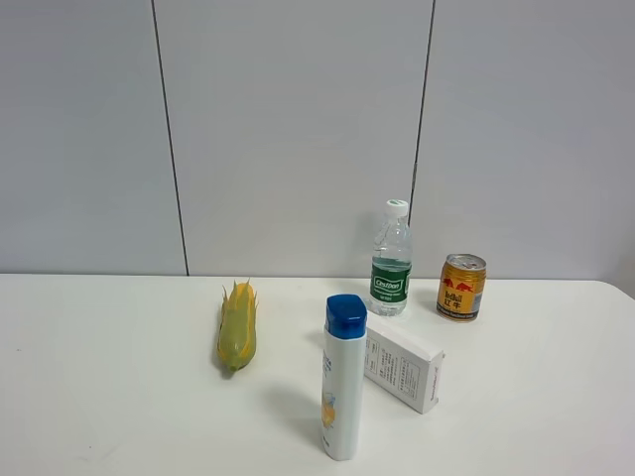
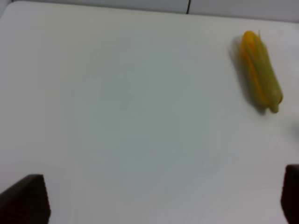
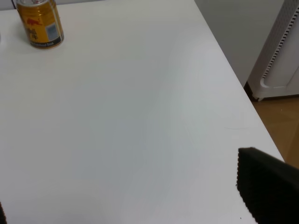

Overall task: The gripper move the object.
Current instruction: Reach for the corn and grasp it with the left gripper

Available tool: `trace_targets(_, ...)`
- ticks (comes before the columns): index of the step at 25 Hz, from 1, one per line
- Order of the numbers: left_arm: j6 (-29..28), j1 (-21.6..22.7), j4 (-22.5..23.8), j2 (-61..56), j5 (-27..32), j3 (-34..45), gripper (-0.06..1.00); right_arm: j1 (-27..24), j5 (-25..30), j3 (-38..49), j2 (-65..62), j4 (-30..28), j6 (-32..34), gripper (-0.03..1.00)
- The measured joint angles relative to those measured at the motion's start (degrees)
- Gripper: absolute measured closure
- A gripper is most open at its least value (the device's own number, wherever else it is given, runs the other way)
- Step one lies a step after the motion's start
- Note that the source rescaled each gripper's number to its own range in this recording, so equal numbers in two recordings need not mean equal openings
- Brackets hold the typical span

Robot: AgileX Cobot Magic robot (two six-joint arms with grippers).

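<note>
The corn (image 1: 237,327), a yellow-green ear in its husk, lies on the white table (image 1: 119,397) left of centre, spiky leaf tips toward the wall. No arm shows in the exterior high view. In the left wrist view the corn (image 2: 260,70) lies well ahead of my left gripper (image 2: 159,198). That gripper is open and empty, with only its black fingertips (image 2: 25,198) showing at the frame's edges. My right gripper (image 3: 135,200) is open and empty over bare table, one black finger (image 3: 266,184) in view. The corn does not show in the right wrist view.
A white blue-capped bottle (image 1: 343,377) stands at the front centre with a white box (image 1: 402,369) beside it. A clear water bottle (image 1: 391,260) and a gold can (image 1: 462,287) stand near the wall. The can (image 3: 39,23) and the table's right edge (image 3: 233,88) show in the right wrist view.
</note>
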State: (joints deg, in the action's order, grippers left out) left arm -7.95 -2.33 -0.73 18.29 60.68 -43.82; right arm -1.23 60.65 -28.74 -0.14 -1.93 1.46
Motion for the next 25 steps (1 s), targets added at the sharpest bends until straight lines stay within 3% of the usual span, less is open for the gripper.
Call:
trace_targets(6, -0.1, 0.0, -4.5, 17.2, -0.1, -12.8, -0.06, 0.0, 0.0, 0.0, 0.0, 0.0, 0.0, -0.03)
trace_targets(12, 0.3, -1.1, -7.6, 33.3, -0.2, -20.5, -0.06, 0.0, 0.0, 0.0, 0.0, 0.0, 0.0, -0.03)
trace_targets(25, -2.7, -19.9, -7.9, 61.6, -9.7, -36.2, -0.06, 0.0, 0.0, 0.0, 0.0, 0.0, 0.0, -0.03)
